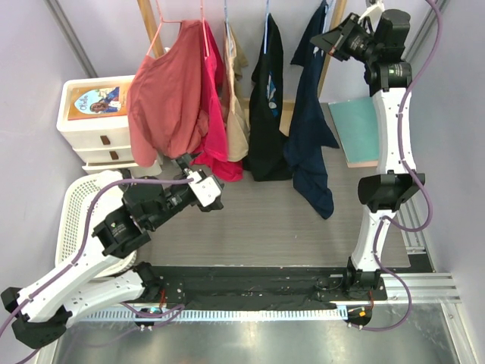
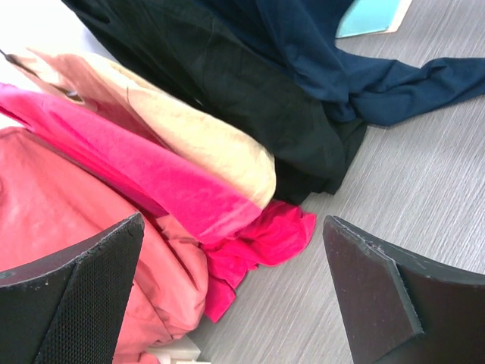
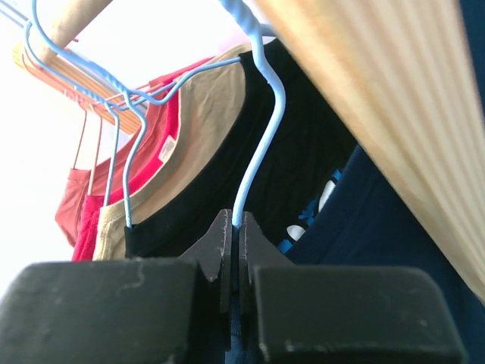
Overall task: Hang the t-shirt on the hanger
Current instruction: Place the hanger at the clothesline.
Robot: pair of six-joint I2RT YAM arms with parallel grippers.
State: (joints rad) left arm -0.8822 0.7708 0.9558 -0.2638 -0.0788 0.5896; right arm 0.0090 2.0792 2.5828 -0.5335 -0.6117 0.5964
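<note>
The hanger (image 3: pixel 265 152) wire vanishes between my right gripper (image 3: pixel 233 250)'s pinched fingers, and its hook runs off the top edge. From above, my wrist hides the t-shirt (image 1: pixel 307 129)'s collar.

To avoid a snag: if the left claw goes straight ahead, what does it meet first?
The left claw would probably meet the bright pink shirt first, near its hem; depth is unclear.

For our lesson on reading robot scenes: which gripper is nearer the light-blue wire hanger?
Right. The right gripper is shut on the hanger, gripping its wire below the hook. The left gripper is open, low beside the pink shirts, well apart from it.
</note>
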